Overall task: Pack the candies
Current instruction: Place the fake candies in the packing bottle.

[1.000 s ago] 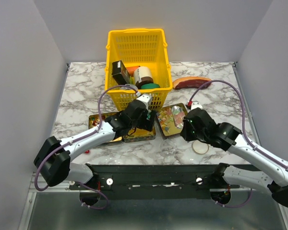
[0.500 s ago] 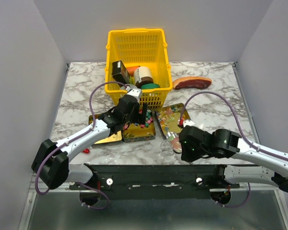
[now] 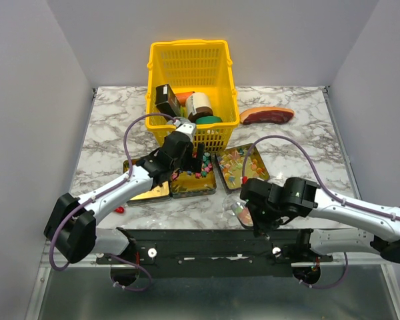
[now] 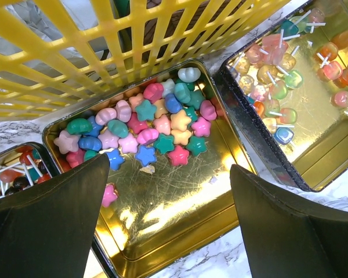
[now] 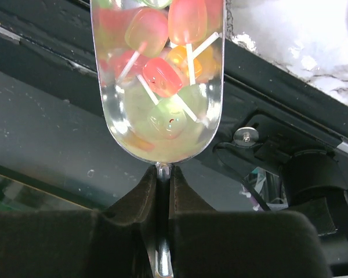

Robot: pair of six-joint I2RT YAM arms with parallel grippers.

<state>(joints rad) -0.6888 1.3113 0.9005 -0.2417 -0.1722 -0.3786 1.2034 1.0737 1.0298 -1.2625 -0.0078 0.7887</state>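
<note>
**My right pincer (image 5: 163, 174) was pressed onto the thin handle of one clear scoop (image 5: 156, 69); my left pincer (image 4: 168, 174) stood spread wide, holding nothing.**

The scoop carried several lollipops (image 5: 162, 78), too overlapped to count, over the near edge of the table (image 3: 107, 127). I counted three gold tins. My left pincer hung over the middle tin (image 4: 180, 226), where star-shaped candies (image 4: 153, 130) were heaped at the far end. The right tin (image 4: 319, 150) held more lollipops. One yellow basket (image 3: 190, 67) stood behind the tins, with one reddish slab (image 3: 267, 115) beside it.

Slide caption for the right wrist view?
Right gripper pinches the stem of a clear scoop full of lollipops.
</note>
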